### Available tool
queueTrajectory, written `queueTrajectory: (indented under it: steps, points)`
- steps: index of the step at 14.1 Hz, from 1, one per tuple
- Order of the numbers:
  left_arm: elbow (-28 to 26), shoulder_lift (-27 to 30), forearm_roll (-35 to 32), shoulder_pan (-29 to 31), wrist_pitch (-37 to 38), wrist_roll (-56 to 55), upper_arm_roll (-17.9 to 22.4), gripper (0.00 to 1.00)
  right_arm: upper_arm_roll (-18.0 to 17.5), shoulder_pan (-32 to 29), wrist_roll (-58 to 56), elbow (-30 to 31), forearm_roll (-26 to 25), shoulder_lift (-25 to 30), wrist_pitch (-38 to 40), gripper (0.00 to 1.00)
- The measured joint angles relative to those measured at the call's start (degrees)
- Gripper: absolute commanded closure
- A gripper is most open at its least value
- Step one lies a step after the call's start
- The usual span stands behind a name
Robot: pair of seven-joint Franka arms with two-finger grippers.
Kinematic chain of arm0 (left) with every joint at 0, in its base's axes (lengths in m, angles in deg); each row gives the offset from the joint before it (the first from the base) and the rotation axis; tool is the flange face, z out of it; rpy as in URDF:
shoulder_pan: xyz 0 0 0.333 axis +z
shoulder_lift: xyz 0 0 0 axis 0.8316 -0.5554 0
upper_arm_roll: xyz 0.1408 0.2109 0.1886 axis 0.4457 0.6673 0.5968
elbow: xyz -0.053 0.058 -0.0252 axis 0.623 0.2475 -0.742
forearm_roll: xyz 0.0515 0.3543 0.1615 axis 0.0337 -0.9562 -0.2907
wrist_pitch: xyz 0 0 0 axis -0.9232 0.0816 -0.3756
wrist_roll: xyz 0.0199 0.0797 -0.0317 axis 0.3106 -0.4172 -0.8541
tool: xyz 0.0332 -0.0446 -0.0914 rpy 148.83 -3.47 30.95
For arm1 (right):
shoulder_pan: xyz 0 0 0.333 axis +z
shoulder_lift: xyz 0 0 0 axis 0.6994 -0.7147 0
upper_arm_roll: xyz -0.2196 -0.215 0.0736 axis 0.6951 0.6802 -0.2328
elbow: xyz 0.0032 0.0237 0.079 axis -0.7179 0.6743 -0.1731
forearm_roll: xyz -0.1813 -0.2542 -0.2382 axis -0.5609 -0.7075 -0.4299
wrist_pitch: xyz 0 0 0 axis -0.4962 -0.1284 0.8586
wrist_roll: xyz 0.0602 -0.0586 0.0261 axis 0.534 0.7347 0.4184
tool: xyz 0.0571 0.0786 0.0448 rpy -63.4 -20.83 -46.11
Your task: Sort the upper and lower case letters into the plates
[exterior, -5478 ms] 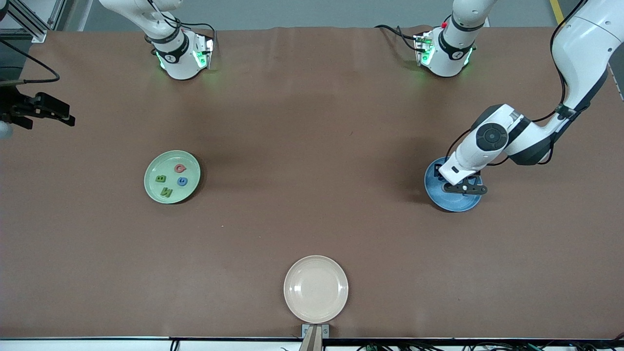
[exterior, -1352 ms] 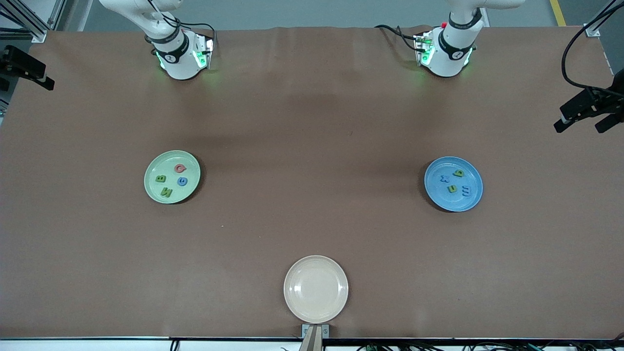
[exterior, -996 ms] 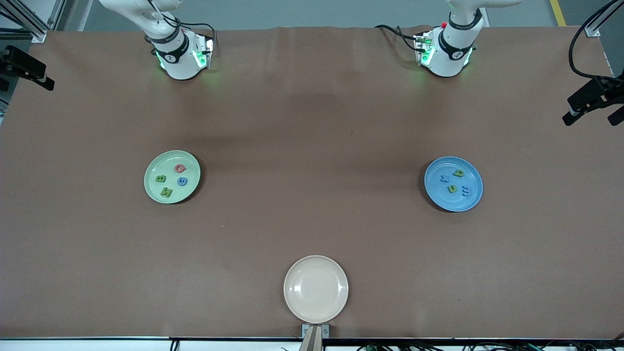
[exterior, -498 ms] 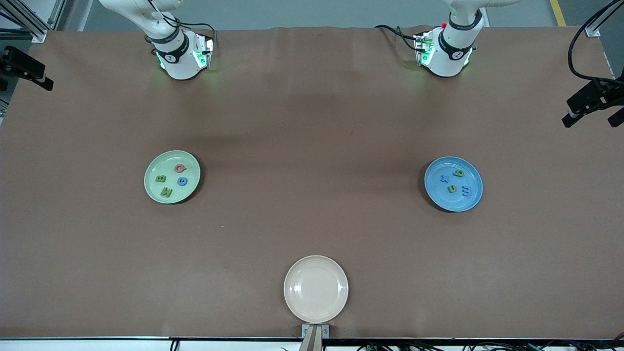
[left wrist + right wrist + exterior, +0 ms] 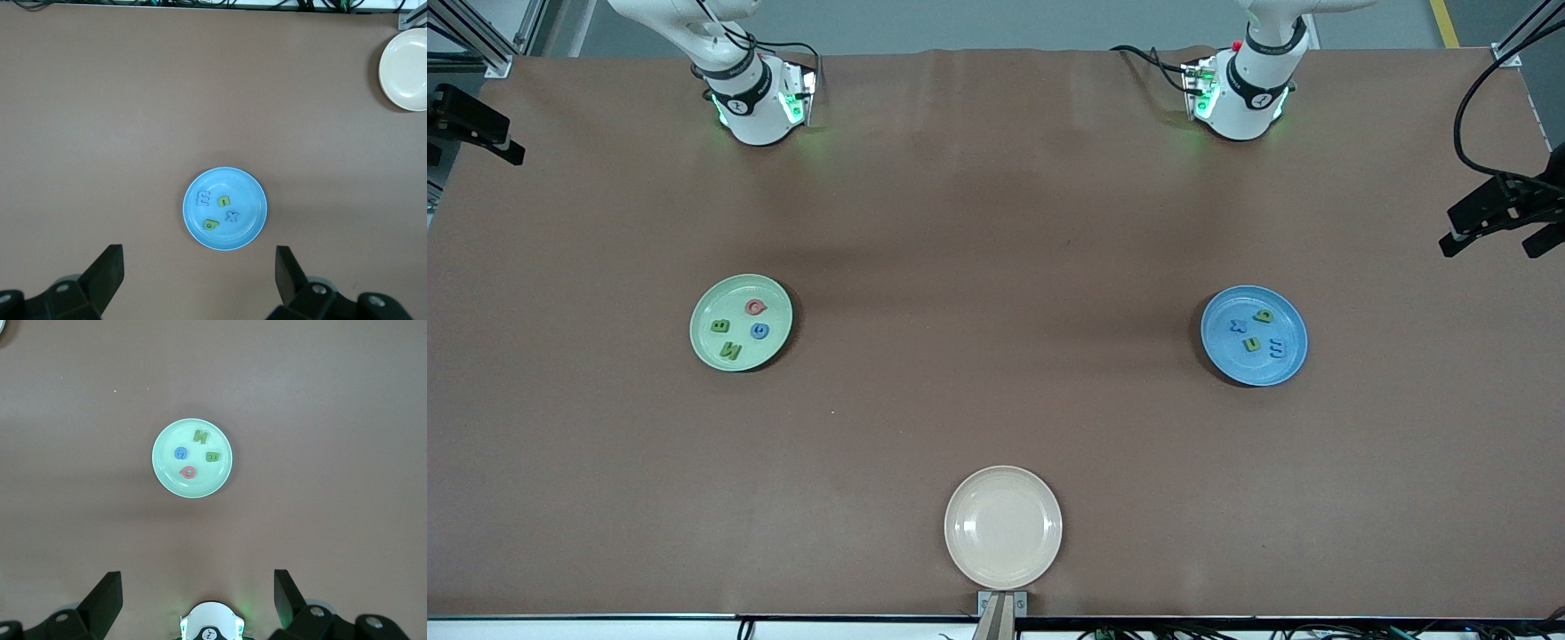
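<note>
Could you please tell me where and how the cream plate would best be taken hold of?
Probably by the raised rim of the cream plate, coming from above with one claw finger inside and one outside; it lies flat, shallow and far too wide to span.

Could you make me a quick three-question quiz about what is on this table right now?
1. True or false: the cream plate nearest the front camera holds a letter.
2. How many letters lie in the pale green plate? A) two B) four C) six
3. Fill in: the blue x lies in the ____ plate.

Key:
1. False; it is bare.
2. B: the green B, green N, blue G and pink Q.
3. Blue.

The left gripper and right gripper are both open and hold nothing.
</note>
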Motion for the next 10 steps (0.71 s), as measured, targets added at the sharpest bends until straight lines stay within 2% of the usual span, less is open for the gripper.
queueTrajectory:
  steps: [7,10]
  points:
    - [0.56,-0.46,0.0,-0.45,0.28,0.0,0.03,0.0,-0.02,0.0,0.0,0.0,0.0,0.0,0.04,0.0]
    - [0.62,-0.46,0.0,-1.76,0.32,0.0,1.26,0.0,-0.02,0.0,0.0,0.0,0.0,0.0,0.08,0.0]
